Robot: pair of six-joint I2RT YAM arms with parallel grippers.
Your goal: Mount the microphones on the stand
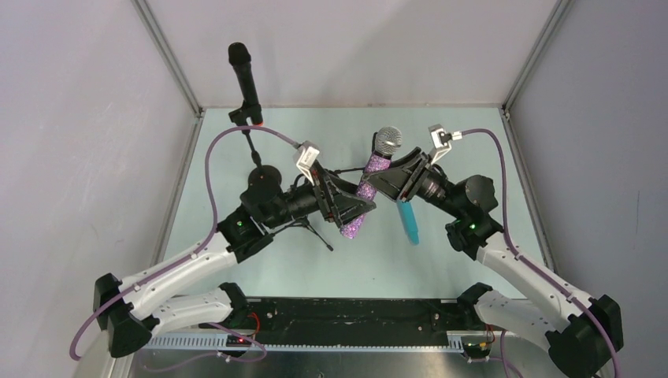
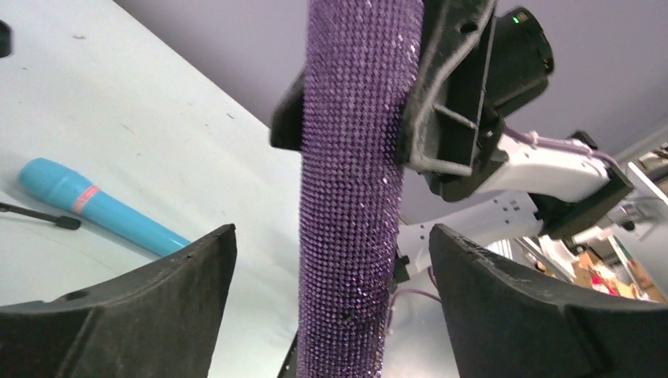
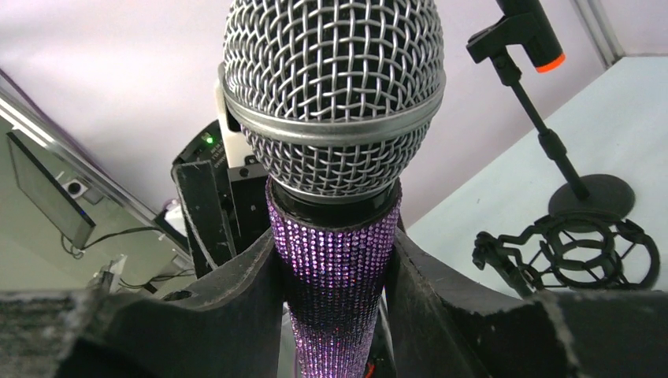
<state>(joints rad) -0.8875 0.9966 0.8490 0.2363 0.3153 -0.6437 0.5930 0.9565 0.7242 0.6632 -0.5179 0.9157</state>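
Note:
The glittery purple microphone [image 1: 364, 189] with a silver head [image 3: 331, 94] hangs tilted in the air above the table's middle. My right gripper [image 1: 387, 179] is shut on its body just below the head [image 3: 335, 248]. My left gripper [image 1: 347, 206] stands open around the lower body [image 2: 332, 232], with a gap on both sides. A black microphone [image 1: 246, 79] with an orange end ring sits upright in the clip of a stand [image 1: 264, 175] at the back left. The light blue microphone [image 1: 408, 220] lies flat on the table under my right arm.
A black shock-mount holder on small tripod legs [image 3: 583, 252] stands on the table under my left arm [image 1: 311, 228]. The pale green tabletop [image 1: 260, 260] is walled at the back and both sides. The arm bases sit along the near edge.

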